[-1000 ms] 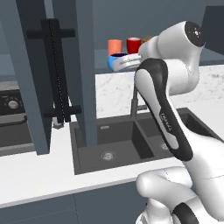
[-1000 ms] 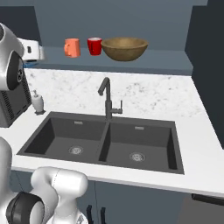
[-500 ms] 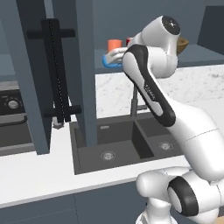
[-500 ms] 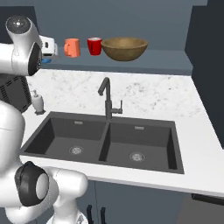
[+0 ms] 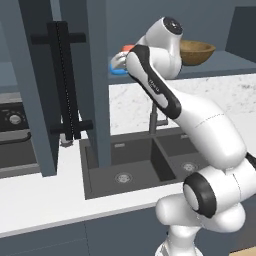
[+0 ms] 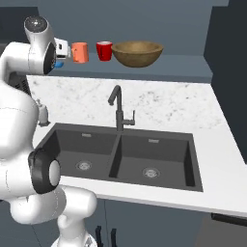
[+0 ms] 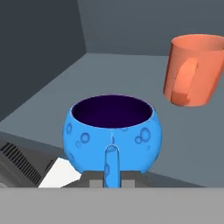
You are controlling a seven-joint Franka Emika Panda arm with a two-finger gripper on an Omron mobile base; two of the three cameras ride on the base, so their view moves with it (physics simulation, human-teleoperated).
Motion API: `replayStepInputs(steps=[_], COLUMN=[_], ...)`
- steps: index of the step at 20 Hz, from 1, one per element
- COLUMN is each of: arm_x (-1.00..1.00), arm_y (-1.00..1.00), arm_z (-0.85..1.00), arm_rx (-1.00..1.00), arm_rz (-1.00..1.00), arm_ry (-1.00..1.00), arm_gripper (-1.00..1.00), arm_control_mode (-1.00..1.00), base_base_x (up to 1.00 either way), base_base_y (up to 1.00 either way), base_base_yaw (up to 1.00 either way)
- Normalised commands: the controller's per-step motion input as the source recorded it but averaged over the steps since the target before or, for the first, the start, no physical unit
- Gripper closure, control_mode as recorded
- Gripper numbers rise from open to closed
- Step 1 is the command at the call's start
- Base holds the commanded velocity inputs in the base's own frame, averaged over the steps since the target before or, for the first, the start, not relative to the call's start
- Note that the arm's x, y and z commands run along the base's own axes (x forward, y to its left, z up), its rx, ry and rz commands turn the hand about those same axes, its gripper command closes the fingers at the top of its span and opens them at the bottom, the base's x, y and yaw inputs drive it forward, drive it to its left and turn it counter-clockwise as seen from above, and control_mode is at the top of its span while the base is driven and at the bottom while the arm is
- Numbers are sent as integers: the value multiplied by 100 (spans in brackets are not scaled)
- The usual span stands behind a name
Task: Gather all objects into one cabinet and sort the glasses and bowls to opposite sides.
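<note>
Simulated kitchen, dark slate-blue cabinet shelf point(image 6: 193, 65) above marble counter point(image 6: 159, 103) and black double sink point(image 6: 120, 154). On shelf, left to right: gripper point(image 7: 112, 177) pinching blue cup point(image 7: 113, 131) handle, orange cup point(image 6: 79, 52), red cup point(image 6: 104, 50), wooden bowl point(image 6: 137, 52).

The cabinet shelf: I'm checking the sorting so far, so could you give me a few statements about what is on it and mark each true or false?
1. The wide brown wooden bowl stands at the right end of the row on the slate-blue cabinet shelf. True.
2. The deep red cup stands between the pale orange cup and the wooden bowl. True.
3. The small glossy blue cup lies in the sink. False: it is at the claw, up at shelf height, left of the orange cup.
4. The claw is wide open. False: it is shut on the blue cup's handle.
5. The orange cup lies tipped on its side. False: it stands upright.
</note>
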Motion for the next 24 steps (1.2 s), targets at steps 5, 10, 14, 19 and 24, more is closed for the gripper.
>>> replayStepInputs(steps=[5,10,14,19,24], arm_x=[33,21,30,40,40], arm_y=[17,26,20,3,4], arm_z=[-43,-23,-1,0,0], arm_rx=[0,0,0,0,0], arm_rz=[0,0,0,0,0], arm_ry=[6,1,0,0,0], arm_gripper=[100,100,100,100,100], arm_control_mode=[-100,-100,-100,-100,-100], base_base_x=[0,0,0,0,0], base_base_y=[0,0,0,0,0], base_base_yaw=[0,0,0,0,0])
